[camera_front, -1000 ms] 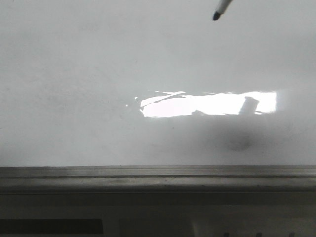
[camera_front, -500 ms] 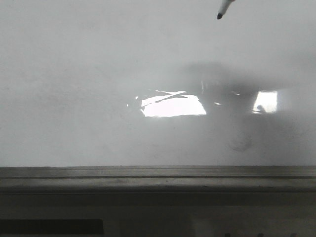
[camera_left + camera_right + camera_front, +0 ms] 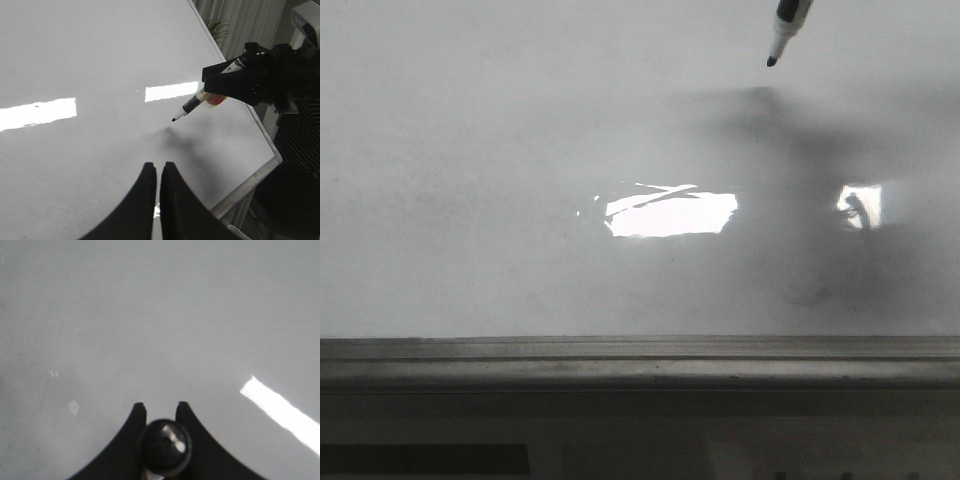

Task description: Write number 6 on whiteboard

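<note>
The whiteboard (image 3: 470, 200) fills the front view, glossy white-grey with a bright glare patch and a grey metal frame strip (image 3: 640, 352) along its near edge. No number 6 shows on it. A marker (image 3: 786, 28) with a black tip points down at the top right, its tip a little above the board. My right gripper (image 3: 220, 80) is shut on the marker (image 3: 197, 102) in the left wrist view. In the right wrist view the marker's round black end (image 3: 165, 446) sits between the right gripper's fingers (image 3: 161, 405). My left gripper (image 3: 156, 165) is shut and empty above the board.
The board's right edge (image 3: 235, 85) and near corner show in the left wrist view, with a plant and curtains beyond. A faint smudge (image 3: 810, 292) lies on the board near the front right.
The marker tip has come down and slightly right in the front view. The arm's shadow has spread over the right part of the glare.
</note>
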Tool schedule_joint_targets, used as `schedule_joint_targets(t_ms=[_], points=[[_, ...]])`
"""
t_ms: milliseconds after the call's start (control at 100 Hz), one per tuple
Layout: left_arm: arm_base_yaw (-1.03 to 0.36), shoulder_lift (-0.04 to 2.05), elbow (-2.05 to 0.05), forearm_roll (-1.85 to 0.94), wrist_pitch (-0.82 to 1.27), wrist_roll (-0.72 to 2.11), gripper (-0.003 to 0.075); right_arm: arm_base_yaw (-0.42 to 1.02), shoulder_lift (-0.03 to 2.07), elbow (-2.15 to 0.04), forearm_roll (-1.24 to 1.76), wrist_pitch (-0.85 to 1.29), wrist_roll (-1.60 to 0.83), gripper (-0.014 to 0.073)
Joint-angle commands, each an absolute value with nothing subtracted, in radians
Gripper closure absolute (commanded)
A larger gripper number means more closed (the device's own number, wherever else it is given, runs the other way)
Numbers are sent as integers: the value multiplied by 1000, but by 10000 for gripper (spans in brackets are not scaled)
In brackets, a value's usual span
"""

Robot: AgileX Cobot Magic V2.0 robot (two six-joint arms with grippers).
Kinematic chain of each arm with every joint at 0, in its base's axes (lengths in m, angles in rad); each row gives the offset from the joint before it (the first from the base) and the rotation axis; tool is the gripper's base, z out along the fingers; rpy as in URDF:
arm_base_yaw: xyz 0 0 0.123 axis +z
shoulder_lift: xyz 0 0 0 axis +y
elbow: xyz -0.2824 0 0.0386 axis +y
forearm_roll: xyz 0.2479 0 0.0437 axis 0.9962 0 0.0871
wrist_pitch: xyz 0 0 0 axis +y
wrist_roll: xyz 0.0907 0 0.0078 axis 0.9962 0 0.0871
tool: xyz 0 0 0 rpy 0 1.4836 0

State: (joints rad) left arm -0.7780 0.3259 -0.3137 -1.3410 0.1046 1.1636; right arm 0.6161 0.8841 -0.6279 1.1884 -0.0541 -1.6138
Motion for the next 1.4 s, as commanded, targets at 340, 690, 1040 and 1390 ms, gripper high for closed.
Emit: schedule_joint_targets(t_ms=[340, 690, 1040, 1390], points=[[-786, 332, -340, -1356, 124, 1157, 741, 617, 883, -666, 1186, -83, -1624, 638], [-786, 332, -340, -1356, 124, 1157, 741, 688, 808, -666, 1186, 28, -1624, 638], [-786, 332, -340, -1356, 124, 1157, 741, 700, 788, -664, 1186, 125, -1624, 638], [-786, 332, -340, -1356, 124, 1157, 741, 702, 740, -664, 459, 19, -942, 638]])
